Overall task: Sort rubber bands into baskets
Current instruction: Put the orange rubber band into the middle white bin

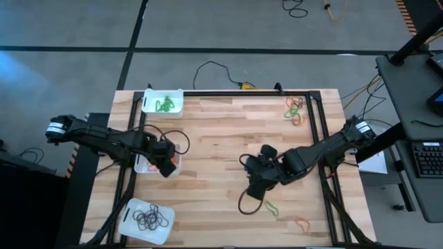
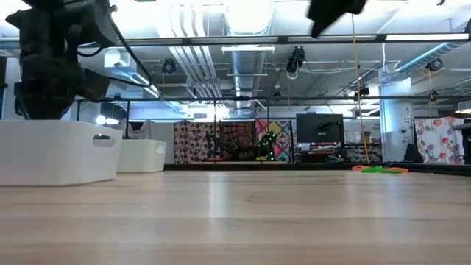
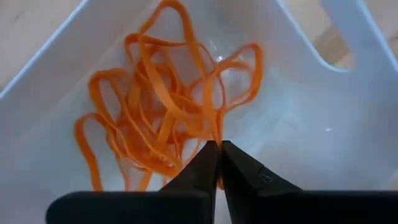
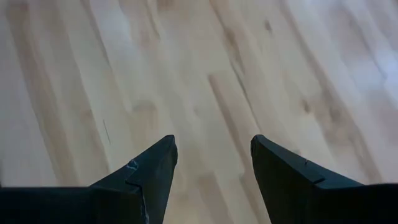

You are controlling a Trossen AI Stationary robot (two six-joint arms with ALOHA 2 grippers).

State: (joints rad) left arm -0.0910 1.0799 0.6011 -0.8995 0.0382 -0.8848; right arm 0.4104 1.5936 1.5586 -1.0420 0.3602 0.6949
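Left gripper (image 3: 219, 163), pinched shut, hangs in our middle basket (image 1: 181, 144) over the orange bands (image 3: 168, 118); right gripper (image 1: 257, 185), open and empty, hovers nearest the green band (image 1: 272, 207) by the worktop's front edge.

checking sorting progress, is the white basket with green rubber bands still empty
No, the white rectangular plastic basket at the table's far left corner already holds thin green rubber bands.

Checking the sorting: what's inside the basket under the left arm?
A tangle of orange rubber bands lies in that basket. The shut left gripper hides part of the pile, so anything beneath its jaws cannot be seen.
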